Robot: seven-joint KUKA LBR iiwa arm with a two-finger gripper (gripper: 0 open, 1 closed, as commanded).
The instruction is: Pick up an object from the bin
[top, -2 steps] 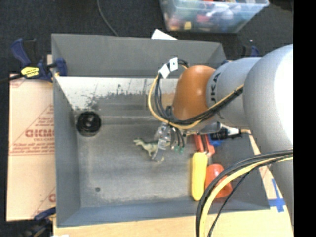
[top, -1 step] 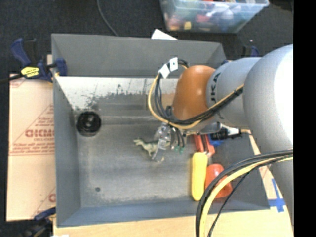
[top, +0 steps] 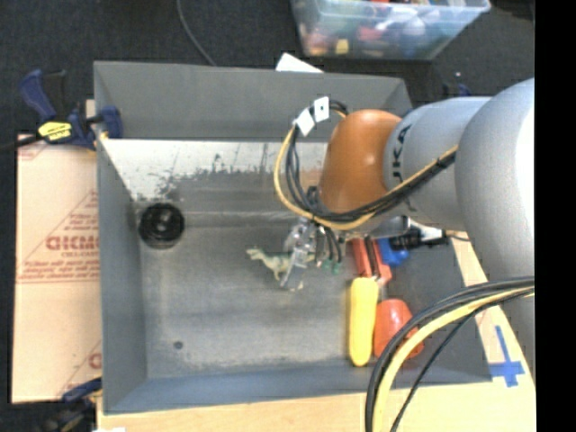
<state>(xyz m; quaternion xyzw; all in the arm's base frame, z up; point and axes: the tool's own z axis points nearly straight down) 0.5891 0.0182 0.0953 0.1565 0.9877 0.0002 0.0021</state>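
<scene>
While the gripper point(top: 301, 256), its spread impossible to tell, sat low at the small pale-green toy figure point(top: 268, 261) near the middle of the bin point(top: 180, 313), a shallow bite on that thin, sprawling shape could have let it slip free or skid away.

Robotics lab: arm point(top: 477, 169) over grey bin point(top: 207, 97), toy tub point(top: 387, 7) behind.

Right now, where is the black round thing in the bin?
In the camera view the black round thing lies alone at the left of the bin, by the back wall, well left of the gripper and a small green thing.
</scene>
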